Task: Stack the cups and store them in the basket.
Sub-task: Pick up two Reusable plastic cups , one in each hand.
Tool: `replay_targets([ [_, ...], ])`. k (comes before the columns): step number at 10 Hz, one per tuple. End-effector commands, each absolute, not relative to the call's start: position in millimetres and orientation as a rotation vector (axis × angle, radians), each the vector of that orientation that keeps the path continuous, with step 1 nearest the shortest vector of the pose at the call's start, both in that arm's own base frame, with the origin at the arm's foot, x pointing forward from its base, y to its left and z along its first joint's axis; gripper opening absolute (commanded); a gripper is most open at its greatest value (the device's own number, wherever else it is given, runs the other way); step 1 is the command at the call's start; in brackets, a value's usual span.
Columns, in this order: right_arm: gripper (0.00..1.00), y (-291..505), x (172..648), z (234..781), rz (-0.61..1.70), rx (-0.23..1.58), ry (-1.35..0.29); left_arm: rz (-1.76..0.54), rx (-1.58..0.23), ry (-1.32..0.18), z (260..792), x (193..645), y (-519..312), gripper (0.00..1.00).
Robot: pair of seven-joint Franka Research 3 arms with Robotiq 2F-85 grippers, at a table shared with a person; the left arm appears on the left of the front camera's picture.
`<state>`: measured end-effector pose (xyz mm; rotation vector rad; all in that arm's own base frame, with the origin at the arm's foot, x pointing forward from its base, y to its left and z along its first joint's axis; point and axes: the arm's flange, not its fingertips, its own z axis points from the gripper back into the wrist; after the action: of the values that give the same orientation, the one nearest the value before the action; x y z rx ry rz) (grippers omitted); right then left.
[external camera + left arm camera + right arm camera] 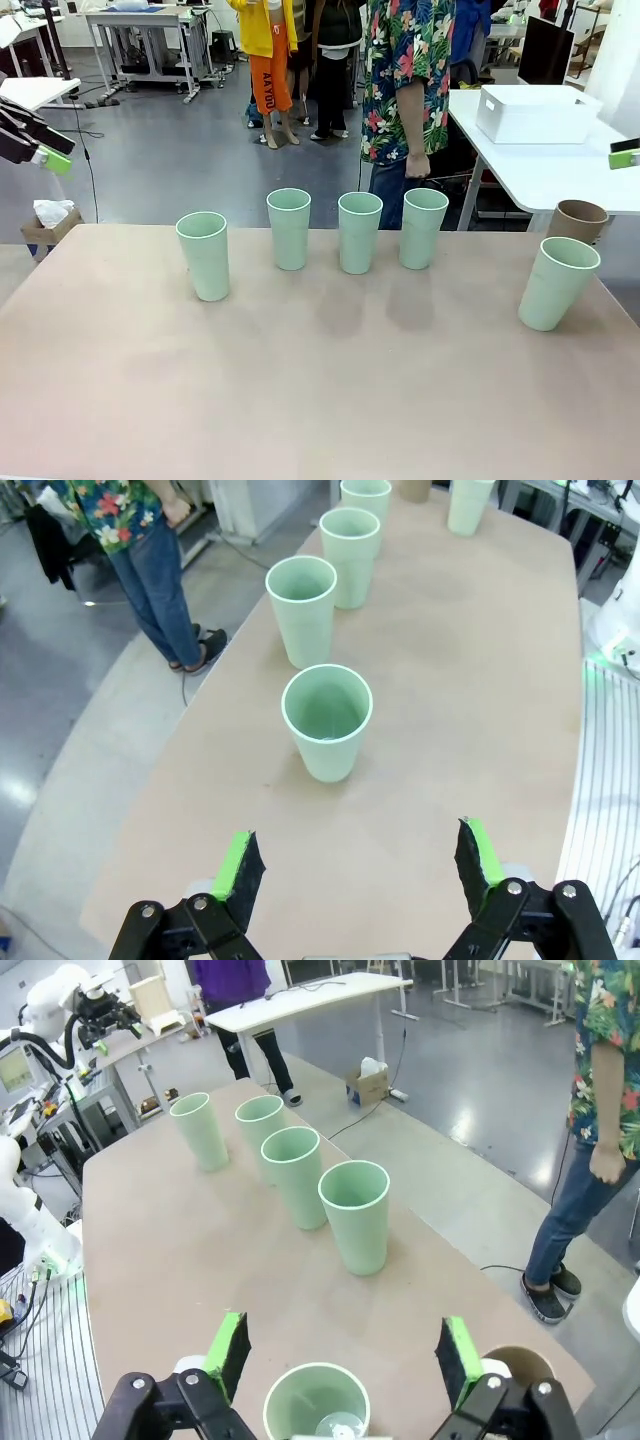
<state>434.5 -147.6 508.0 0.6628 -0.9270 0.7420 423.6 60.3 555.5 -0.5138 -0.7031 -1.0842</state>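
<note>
Pale mint plastic tumbler (pixel 317 1400) sits at six o'clock below the right gripper (pixel 340 1355), jaws apart, seemingly lined up for first pick; left gripper (pixel 355 865) also gapes.

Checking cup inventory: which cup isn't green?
The tan-brown cup, farthest right, just behind the rightmost green cup; every other cup is mint green.

matte plastic cups (pixel 360 232) on a smooth matt table (pixel 300 390).
</note>
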Motion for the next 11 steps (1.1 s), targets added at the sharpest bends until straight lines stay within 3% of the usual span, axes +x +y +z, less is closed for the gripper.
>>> replay_targets([
  [1, 1.00, -142.8, 432.2, 502.8, 0.708, 0.663, -0.935, -1.094, -0.523, -0.711, 549.5, 427.3, 53.6, 1.00],
  [11, 1.00, -149.7, 431.3, 504.4, 0.714, 0.643, -0.916, -1.081, -0.511, -0.705, 553.7, 424.2, 55.4, 1.00],
])
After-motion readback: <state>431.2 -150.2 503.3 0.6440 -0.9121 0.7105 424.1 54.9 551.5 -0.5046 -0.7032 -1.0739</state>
